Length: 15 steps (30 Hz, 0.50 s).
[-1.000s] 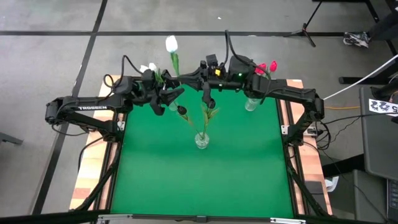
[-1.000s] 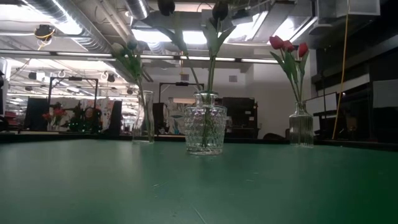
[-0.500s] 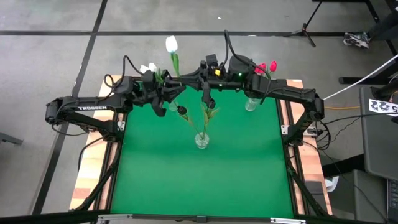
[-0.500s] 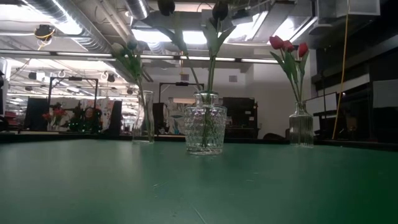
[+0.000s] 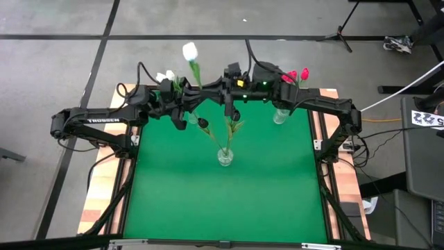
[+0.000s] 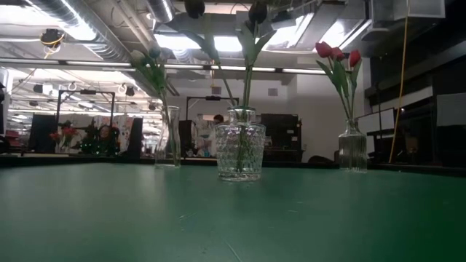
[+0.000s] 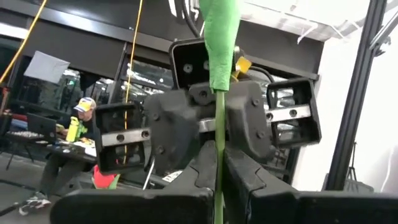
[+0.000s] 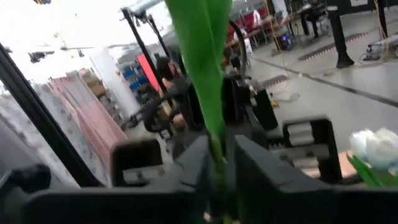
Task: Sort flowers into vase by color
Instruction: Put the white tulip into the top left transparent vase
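Observation:
A white flower stands upright in the air above the table's far edge, head up, its thin green stem running down between both grippers. My left gripper reaches in from the left and is shut on the stem. My right gripper faces it from the right. Its fingers stand a little apart on either side of the stem and leaf. Whether they touch, I cannot tell. Two more white flowers stand in the left vase. My left gripper pinches the white flower's stem between its two fingers, below the leaf. The fingers come level from the table's left and lie across the stem. The flower stands upright in the hold, lifted clear of the table and the vases.
The middle vase holds black flowers that lean up toward the grippers. The right vase holds red flowers. The near half of the green mat lies bare. People sit at desks in the room behind.
My left gripper has shut its fingers on the white flower's stem, staying in place next to my right gripper. The flower has stayed upright above the far edge.

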Each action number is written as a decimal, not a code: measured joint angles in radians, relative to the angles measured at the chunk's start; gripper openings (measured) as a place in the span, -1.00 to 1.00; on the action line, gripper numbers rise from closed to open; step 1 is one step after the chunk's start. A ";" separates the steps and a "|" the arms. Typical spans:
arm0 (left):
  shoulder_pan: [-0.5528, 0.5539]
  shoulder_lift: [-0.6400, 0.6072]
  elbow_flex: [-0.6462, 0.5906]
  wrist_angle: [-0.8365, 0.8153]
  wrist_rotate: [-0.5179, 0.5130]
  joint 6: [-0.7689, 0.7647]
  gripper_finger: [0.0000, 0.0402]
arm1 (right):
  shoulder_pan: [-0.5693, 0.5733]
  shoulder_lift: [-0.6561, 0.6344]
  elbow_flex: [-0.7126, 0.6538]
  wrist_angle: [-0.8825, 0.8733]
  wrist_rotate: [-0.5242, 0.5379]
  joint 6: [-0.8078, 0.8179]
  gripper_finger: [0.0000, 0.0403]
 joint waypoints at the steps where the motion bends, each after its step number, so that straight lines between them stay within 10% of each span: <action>1: 0.000 0.000 0.000 0.002 -0.001 0.004 -0.98 | 0.000 0.000 0.000 -0.009 -0.007 -0.006 -0.53; 10: 0.026 -0.085 0.000 -0.012 -0.040 0.080 -0.98 | -0.102 -0.135 -0.002 -0.226 -0.099 -0.027 0.15; 15: 0.015 -0.187 0.002 -0.167 -0.277 0.253 -0.98 | -0.139 -0.250 -0.002 -0.290 -0.084 -0.081 0.21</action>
